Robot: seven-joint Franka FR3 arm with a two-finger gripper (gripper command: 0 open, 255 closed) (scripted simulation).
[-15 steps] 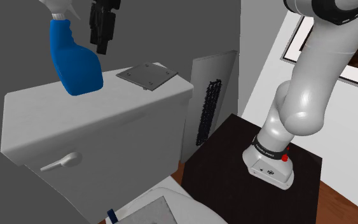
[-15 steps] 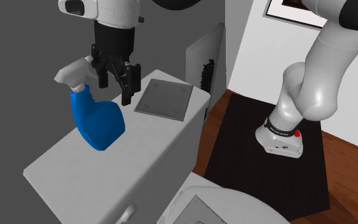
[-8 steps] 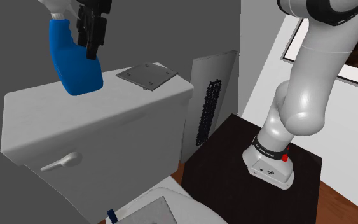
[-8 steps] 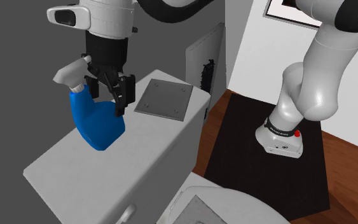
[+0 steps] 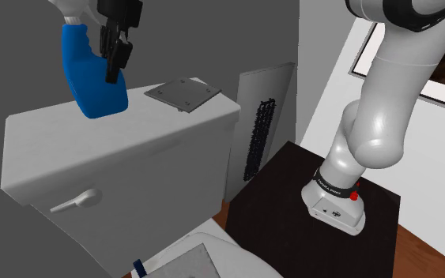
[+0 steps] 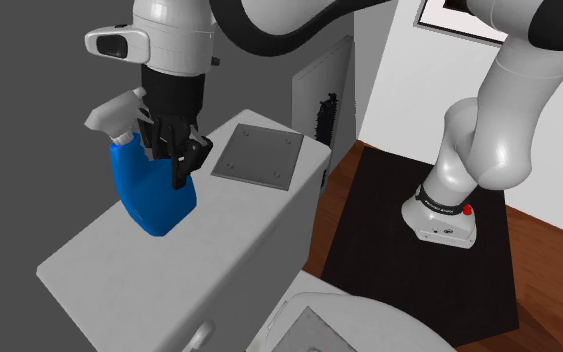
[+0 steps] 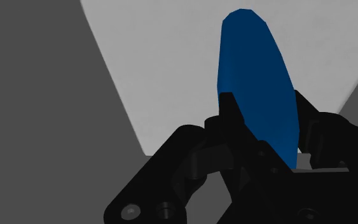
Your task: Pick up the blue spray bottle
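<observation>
The blue spray bottle point(image 5: 92, 83) with a pale grey trigger head point(image 6: 116, 112) stands upright on the white toilet tank lid point(image 5: 161, 122). My black gripper point(image 5: 111, 49) comes down from above and is shut on the bottle's upper body just under the head. In the second exterior view the gripper point(image 6: 169, 150) clasps the bottle point(image 6: 154, 200) from both sides. The wrist view shows the two fingers pressed against the blue bottle point(image 7: 257, 76), with the white lid point(image 7: 171, 57) beneath it.
A grey square plate point(image 5: 185, 95) lies on the lid beside the bottle. A flush handle point(image 5: 74, 203) sticks out of the tank front. A grey panel with a black brush point(image 5: 260, 130) leans by the wall. The arm's base point(image 5: 335, 201) sits on its dark stand point(image 5: 280, 201).
The gripper moved from beside the bottle onto it, lowered a little, and its fingers closed on the bottle's upper body. The bottle has stayed on the lid.
</observation>
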